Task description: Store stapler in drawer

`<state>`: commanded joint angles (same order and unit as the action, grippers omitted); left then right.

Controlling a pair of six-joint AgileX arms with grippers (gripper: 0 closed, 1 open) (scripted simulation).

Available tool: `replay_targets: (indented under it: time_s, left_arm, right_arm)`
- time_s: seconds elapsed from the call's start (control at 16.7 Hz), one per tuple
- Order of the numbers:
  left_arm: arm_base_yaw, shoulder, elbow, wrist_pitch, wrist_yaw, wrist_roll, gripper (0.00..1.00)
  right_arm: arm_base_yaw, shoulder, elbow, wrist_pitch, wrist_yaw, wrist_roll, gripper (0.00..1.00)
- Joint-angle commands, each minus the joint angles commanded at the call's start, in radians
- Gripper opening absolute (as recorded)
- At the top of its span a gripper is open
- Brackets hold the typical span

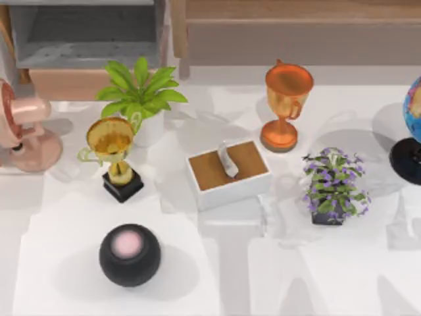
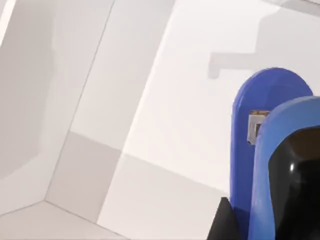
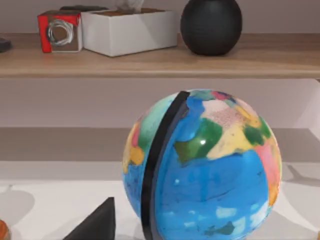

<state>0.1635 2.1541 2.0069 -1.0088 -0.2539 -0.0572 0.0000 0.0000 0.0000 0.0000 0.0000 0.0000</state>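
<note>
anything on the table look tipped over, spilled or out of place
Nothing stands out. The two trophies, both potted plants, the tissue box and the black round speaker all stand upright and apart. The drawer is open at the top left. The stapler appears close up in the left wrist view.

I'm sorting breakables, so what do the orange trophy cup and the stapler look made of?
The orange trophy cup looks like glossy metal or glazed ceramic, with soft highlights. The stapler looks like smooth blue plastic with a shiny black top.
</note>
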Motion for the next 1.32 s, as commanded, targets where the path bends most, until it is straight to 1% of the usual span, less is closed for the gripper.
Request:
replay_targets:
  time_s: [0.12,0.3,0.42,0.54,0.66,0.96,1.14,1.32]
  left_arm:
    - [0.076,0.066,0.019,0.019,0.074,0.142,0.00]
    - [0.150,0.151,0.026,0.032,0.200,0.306,0.00]
    - [0.177,0.191,0.015,0.022,0.275,0.383,0.00]
    - [0.193,0.207,-0.004,0.000,0.324,0.430,0.00]
    - [0.199,0.208,-0.013,-0.012,0.340,0.444,0.00]
    - [0.194,0.206,-0.010,-0.009,0.337,0.444,0.00]
    - [0.190,0.171,0.035,0.031,0.340,0.454,0.00]
    - [0.212,0.113,0.098,0.060,0.307,0.472,0.00]
  right_arm:
    - [0.000,0.000,0.000,0.000,0.000,0.000,1.00]
    - [0.000,0.000,0.000,0.000,0.000,0.000,1.00]
    - [0.000,0.000,0.000,0.000,0.000,0.000,1.00]
    - [0.000,0.000,0.000,0.000,0.000,0.000,1.00]
    - [0.000,0.000,0.000,0.000,0.000,0.000,1.00]
    - [0.000,0.000,0.000,0.000,0.000,0.000,1.00]
    - [0.000,0.000,0.000,0.000,0.000,0.000,1.00]
    - [0.000,0.000,0.000,0.000,0.000,0.000,1.00]
